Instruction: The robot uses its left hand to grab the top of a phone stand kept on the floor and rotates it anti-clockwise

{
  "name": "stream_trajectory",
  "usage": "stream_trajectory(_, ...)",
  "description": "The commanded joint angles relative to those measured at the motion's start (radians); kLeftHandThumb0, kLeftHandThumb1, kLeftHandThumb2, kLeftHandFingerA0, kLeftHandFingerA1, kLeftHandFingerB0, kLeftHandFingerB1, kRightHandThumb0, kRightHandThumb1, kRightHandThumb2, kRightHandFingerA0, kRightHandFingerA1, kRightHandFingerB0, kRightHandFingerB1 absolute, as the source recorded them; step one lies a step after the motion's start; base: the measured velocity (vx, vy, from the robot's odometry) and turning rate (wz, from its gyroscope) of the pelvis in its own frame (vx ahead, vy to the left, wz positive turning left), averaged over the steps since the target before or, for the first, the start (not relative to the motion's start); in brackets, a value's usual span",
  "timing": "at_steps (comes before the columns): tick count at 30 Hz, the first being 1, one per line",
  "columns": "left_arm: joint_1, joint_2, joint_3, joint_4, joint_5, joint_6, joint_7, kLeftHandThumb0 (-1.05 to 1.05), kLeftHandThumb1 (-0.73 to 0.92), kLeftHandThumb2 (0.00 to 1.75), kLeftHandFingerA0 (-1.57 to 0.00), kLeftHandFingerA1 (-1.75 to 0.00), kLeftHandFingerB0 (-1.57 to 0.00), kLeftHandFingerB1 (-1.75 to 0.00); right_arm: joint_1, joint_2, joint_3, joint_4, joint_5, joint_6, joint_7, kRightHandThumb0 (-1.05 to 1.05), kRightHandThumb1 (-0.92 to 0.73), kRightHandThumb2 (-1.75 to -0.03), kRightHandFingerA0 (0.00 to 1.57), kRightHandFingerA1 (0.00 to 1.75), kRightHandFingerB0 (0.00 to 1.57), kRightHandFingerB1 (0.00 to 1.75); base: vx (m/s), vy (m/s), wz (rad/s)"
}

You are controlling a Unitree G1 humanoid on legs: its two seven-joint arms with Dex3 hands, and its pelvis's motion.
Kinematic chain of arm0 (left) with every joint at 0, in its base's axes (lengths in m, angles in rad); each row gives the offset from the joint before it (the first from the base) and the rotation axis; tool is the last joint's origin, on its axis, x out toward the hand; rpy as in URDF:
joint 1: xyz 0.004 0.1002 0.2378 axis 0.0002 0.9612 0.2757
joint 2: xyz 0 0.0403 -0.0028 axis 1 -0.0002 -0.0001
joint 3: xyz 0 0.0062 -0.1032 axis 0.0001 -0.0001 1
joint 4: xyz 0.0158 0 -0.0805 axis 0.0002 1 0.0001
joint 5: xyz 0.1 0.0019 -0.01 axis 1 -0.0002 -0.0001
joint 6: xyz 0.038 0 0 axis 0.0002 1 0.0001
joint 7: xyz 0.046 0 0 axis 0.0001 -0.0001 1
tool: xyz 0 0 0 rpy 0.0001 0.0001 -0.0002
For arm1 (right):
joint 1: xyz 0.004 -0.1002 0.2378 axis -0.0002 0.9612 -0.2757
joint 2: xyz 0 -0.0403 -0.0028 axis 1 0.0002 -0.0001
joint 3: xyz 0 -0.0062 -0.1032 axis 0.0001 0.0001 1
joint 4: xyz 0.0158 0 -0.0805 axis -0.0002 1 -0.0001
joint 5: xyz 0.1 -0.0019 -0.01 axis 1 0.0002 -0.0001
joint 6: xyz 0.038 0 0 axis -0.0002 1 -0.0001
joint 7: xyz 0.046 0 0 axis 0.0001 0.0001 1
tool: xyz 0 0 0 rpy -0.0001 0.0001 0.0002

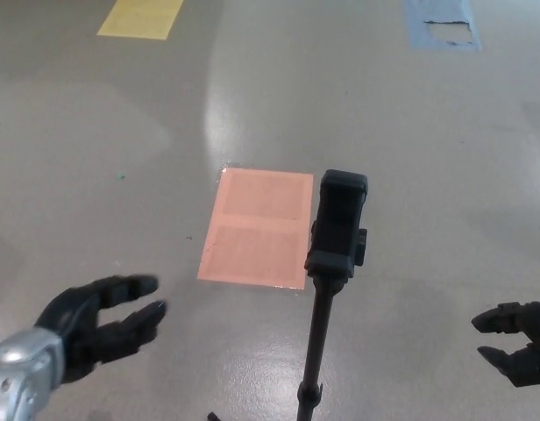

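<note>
Phone stand [337, 230] is standing upright on the grey floor [384, 123], its black clamp top just beside an orange rectangle [258, 227]. Left robot hand [99, 324] is hovering low, well apart from the stand, fingers spread and holding nothing. Right robot hand [515, 340] is hanging at the edge, fingers apart, gripping nothing.

Even, soft light; a pale glare streak runs down the glossy floor [226, 96] far centre, shadows faint, focus slightly soft.

Left robot hand [99, 323] open, well apart from phone stand [337, 226].
</note>
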Motion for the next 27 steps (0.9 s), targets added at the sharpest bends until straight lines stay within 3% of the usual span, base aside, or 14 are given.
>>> stream_trajectory(1, 0.034, 0.213, -0.093, 0.552, 0.286, -0.485, 0.186, -0.27, 0.44, 0.92, -0.69, -0.75, -0.19, -0.5, 0.115, 0.001, 0.011, 0.013, -0.009, -0.005, -0.026, -0.48, -0.73, -0.81, 0.32, 0.45, 0.15, 0.36, 0.0, 0.0, 0.0)
stream_trajectory(5, 0.05, 0.212, -0.116, 0.591, 0.291, -0.502, 0.172, -0.27, 0.44, 0.92, -0.7, -0.75, -0.18, -0.5, 0.147, -0.001, 0.013, 0.008, -0.01, -0.012, -0.03, -0.41, -0.85, -0.65, 0.38, 0.39, 0.18, 0.29, 0.0, 0.0, 0.0)
stream_trajectory(6, 0.07, 0.204, -0.12, 0.597, 0.286, -0.515, 0.175, -0.4, 0.63, 0.6, -0.63, -0.5, -0.26, -0.3, 0.176, -0.005, 0.007, 0.005, -0.002, -0.027, -0.02, -0.47, -0.75, -0.77, 0.25, 0.42, 0.16, 0.36, 0.0, 0.0, 0.0)
stream_trajectory(7, 0.075, 0.201, -0.122, 0.601, 0.284, -0.521, 0.176, -0.4, 0.63, 0.6, -0.63, -0.5, -0.26, -0.3, 0.184, -0.006, 0.005, 0.004, 0.0, -0.031, -0.018, -0.47, -0.75, -0.77, 0.25, 0.42, 0.16, 0.36, 0.0, 0.0, 0.0)
stream_trajectory(8, 0.088, 0.196, -0.122, 0.606, 0.28, -0.529, 0.175, -0.29, 0.43, 0.91, -0.41, -0.6, -0.1, -0.46, 0.203, -0.006, 0.005, 0.004, 0.001, -0.036, -0.018, -0.48, -0.74, -0.79, 0.27, 0.43, 0.15, 0.36, 0.0, 0.0, 0.0)
stream_trajectory(9, 0.096, 0.194, -0.122, 0.612, 0.278, -0.537, 0.175, -0.29, 0.43, 0.91, -0.41, -0.6, -0.1, -0.46, 0.215, -0.006, 0.005, 0.003, 0.001, -0.038, -0.02, -0.48, -0.74, -0.79, 0.27, 0.43, 0.15, 0.36, 0.0, 0.0, 0.0)
stream_trajectory(10, 0.115, 0.186, -0.13, 0.625, 0.278, -0.549, 0.176, -0.42, 0.64, 0.62, -0.49, -0.38, -0.22, -0.3, 0.247, -0.008, 0.008, 0.002, -0.001, -0.052, -0.018, -0.47, -0.76, -0.77, 0.24, 0.41, 0.16, 0.35, 0.0, 0.0, 0.0)
stream_trajectory(14, 0.124, 0.179, -0.151, 0.653, 0.286, -0.561, 0.177, -0.41, 0.65, 0.6, -0.43, -0.36, -0.2, -0.28, 0.272, -0.011, 0.008, 0.0, -0.001, -0.055, -0.015, -0.41, -0.85, -0.66, 0.3, 0.37, 0.16, 0.29, 0.0, 0.0, 0.0)
stream_trajectory(18, 0.123, 0.18, -0.171, 0.691, 0.288, -0.557, 0.136, -0.38, 0.66, 0.6, -0.4, -0.37, -0.16, -0.27, 0.288, -0.006, -0.013, 0.003, 0.018, -0.052, -0.017, -0.48, -0.73, -0.79, 0.26, 0.44, 0.15, 0.36, 0.0, 0.0, 0.0)
stream_trajectory(20, 0.119, 0.179, -0.174, 0.703, 0.288, -0.567, 0.138, -0.37, 0.65, 0.6, -0.56, -0.41, -0.18, -0.28, 0.288, -0.006, -0.015, 0.001, 0.019, -0.048, -0.015, -0.49, -0.73, -0.79, 0.27, 0.44, 0.15, 0.36, 0.0, 0.0, 0.0)
stream_trajectory(21, 0.113, 0.178, -0.177, 0.708, 0.289, -0.571, 0.14, -0.29, 0.48, 0.93, -0.41, -0.61, -0.04, -0.44, 0.285, -0.007, -0.013, -0.001, 0.016, -0.046, -0.016, -0.48, -0.74, -0.79, 0.25, 0.43, 0.15, 0.36, 0.0, 0.0, 0.0)
stream_trajectory(22, 0.108, 0.178, -0.179, 0.713, 0.29, -0.575, 0.141, -0.29, 0.48, 0.93, -0.41, -0.61, -0.04, -0.44, 0.284, -0.008, -0.011, -0.002, 0.013, -0.044, -0.017, -0.48, -0.74, -0.79, 0.25, 0.43, 0.15, 0.36, 0.0, 0.0, 0.0)
stream_trajectory(23, 0.1, 0.179, -0.184, 0.714, 0.295, -0.581, 0.14, -0.42, 0.68, 0.64, -0.43, -0.38, -0.17, -0.29, 0.281, -0.009, -0.01, -0.004, 0.011, -0.046, -0.018, -0.48, -0.74, -0.79, 0.27, 0.44, 0.15, 0.36, 0.0, 0.0, 0.0)
stream_trajectory(27, 0.079, 0.181, -0.191, 0.723, 0.299, -0.598, 0.14, -0.42, 0.68, 0.62, -0.53, -0.45, -0.18, -0.28, 0.275, -0.011, -0.013, -0.008, 0.011, -0.053, -0.016, -0.49, -0.74, -0.8, 0.28, 0.45, 0.15, 0.36, 0.0, 0.0, 0.0)
